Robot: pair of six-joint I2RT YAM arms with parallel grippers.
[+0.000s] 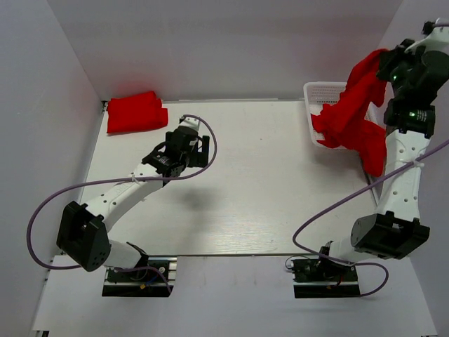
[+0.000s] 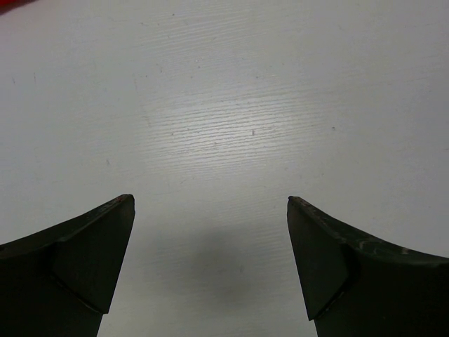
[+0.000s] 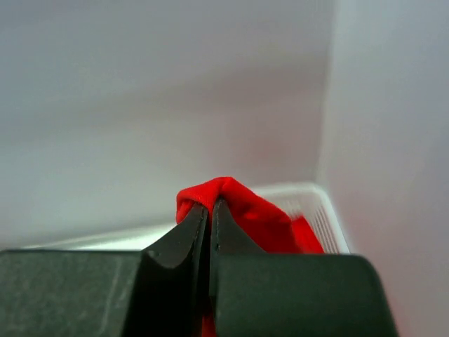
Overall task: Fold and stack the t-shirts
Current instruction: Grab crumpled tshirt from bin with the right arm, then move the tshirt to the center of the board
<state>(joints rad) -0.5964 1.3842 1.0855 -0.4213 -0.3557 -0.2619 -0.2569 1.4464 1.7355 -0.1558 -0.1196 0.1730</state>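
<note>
A folded red t-shirt (image 1: 135,111) lies at the table's far left corner. My right gripper (image 1: 384,62) is shut on a second red t-shirt (image 1: 354,112) and holds it high, so it hangs down over the white basket (image 1: 317,95) at the far right. In the right wrist view the red cloth (image 3: 242,203) bunches over the closed gripper (image 3: 210,206). My left gripper (image 1: 193,146) is open and empty, just right of the folded shirt, low over bare table. In the left wrist view the gripper (image 2: 210,203) has only white table between its fingertips.
White walls enclose the table on the left, back and right. The basket (image 3: 309,200) stands against the right wall. Purple cables loop from both arm bases along the near edge.
</note>
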